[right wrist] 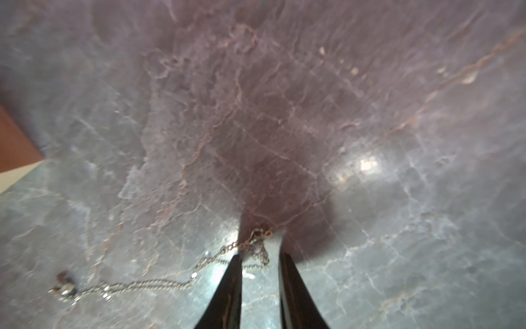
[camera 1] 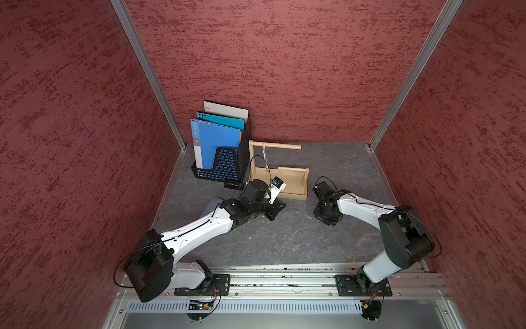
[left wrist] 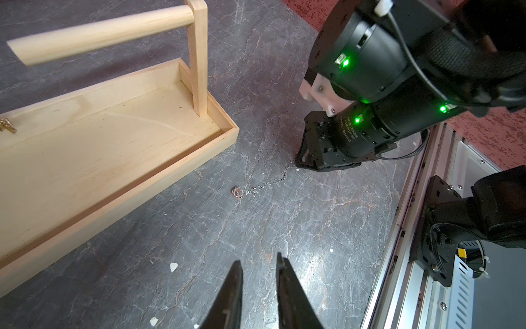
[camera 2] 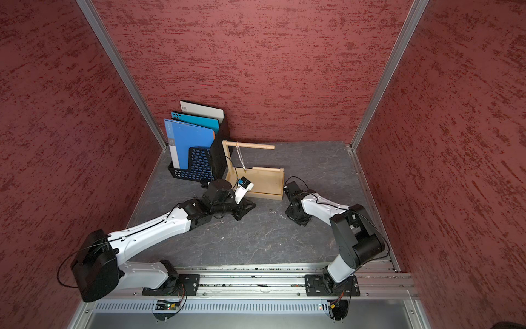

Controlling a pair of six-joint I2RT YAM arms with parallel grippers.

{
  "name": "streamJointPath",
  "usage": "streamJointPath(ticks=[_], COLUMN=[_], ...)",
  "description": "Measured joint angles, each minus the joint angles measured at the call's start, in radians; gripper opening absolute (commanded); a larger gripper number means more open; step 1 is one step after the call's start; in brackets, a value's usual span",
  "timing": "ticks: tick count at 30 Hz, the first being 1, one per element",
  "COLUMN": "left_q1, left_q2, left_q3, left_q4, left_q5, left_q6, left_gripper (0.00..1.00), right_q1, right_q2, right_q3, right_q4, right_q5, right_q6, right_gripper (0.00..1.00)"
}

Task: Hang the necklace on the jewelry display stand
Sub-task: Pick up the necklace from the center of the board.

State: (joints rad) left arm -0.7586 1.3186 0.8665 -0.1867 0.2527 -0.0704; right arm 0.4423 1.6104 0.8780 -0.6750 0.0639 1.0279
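1. The left claw (left wrist: 258, 258) hangs well above the grey counter (camera 1: 284, 242). Its jaws stand a narrow gap apart with nothing between them.
2. The right claw (right wrist: 259, 255) points down at the counter with its tips slightly parted, not clamped on anything. A bunched end of the necklace (right wrist: 159, 284) lies on the counter right at the tips and partly between them.
3. The rest of the thin chain trails flat across the counter to a small pendant (left wrist: 237, 192). It lies between the two claws, near the jewelry display stand (camera 1: 293, 196) but apart from its front rim.
4. The stand sits upright behind. A beaded chain (camera 1: 265, 155) hangs from its long dowel (camera 1: 284, 146), close to the tall post.
5. A black mesh file rack (camera 1: 219, 171) holding blue folders stands just beside the stand, at the back wall.
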Motion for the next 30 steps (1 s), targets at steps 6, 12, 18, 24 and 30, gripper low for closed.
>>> streamJointPath(ticks=[6, 12, 18, 24, 30], left_q1=[0.0, 0.0, 0.0, 0.0, 0.0], left_q2=[-0.001, -0.003, -0.004, -0.006, -0.017], left_q3=[-0.003, -0.003, -0.003, -0.003, -0.003], left_q4=[-0.012, -0.016, -0.016, -0.016, -0.01], left_q5=[0.0, -0.001, -0.001, -0.003, -0.003], left_q6=[0.0, 0.0, 0.0, 0.0, 0.0], left_gripper=[0.24, 0.24, 0.24, 0.24, 0.25], right_q1=[0.0, 0.0, 0.0, 0.0, 0.005], right_q2=[0.002, 0.002, -0.005, -0.088, -0.196], right_q3=[0.0, 0.0, 0.013, 0.097, 0.208], right_q4=[-0.01, -0.029, -0.06, -0.138, -0.19], right_q5=[0.011, 0.03, 0.071, 0.146, 0.193], right_q6=[-0.01, -0.032, -0.109, -0.214, -0.307], right_gripper=[0.13, 0.0, 0.0, 0.0, 0.0])
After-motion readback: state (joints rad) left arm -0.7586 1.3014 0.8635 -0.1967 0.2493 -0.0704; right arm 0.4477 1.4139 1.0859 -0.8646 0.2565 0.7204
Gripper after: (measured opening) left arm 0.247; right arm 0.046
